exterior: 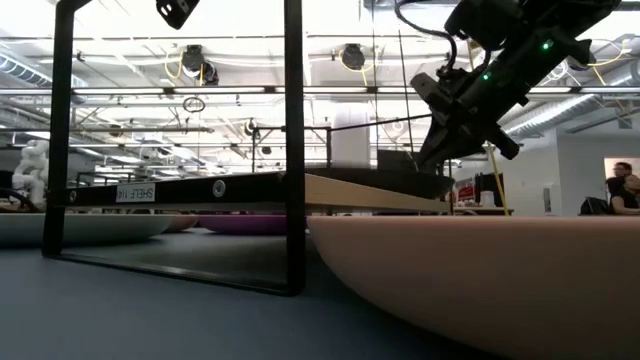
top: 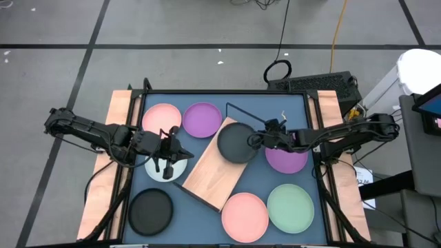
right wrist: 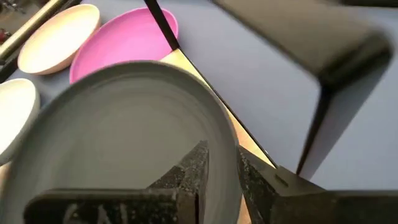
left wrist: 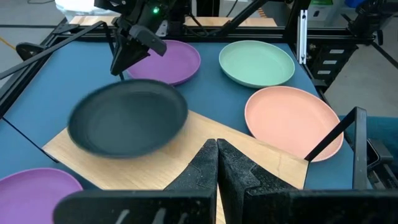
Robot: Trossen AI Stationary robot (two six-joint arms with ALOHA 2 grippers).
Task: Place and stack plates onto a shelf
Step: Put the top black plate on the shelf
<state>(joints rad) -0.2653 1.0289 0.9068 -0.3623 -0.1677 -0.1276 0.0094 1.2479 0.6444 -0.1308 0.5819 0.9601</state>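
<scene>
A black plate (top: 234, 143) (left wrist: 127, 118) lies on the far right end of the shelf (top: 213, 176), a light wooden board set slantwise mid-table. In the left wrist view the plate is blurred. My right gripper (top: 253, 140) (right wrist: 221, 174) stands at the plate's right rim, slanting down from the table's right. Its fingers are a little apart, one over the plate's inside and one outside the rim. My left gripper (top: 167, 162) (left wrist: 216, 155) hangs shut and empty over a white plate (top: 178, 171) at the shelf's left. My right gripper has the black plate's right rim (right wrist: 229, 149) between its two parted fingers, one above the inside and one outside. I cannot tell whether either finger touches the rim. The plate lies on the shelf's board.
A pink plate (top: 162, 118) and a purple plate (top: 202, 118) lie at the far left, and another purple one (top: 286, 160) lies under the right arm. A green plate (top: 291, 205), a pink plate (top: 244, 215) and a black plate (top: 151, 209) lie near the front. The shelf's black wire frame (left wrist: 336, 134) stands up.
</scene>
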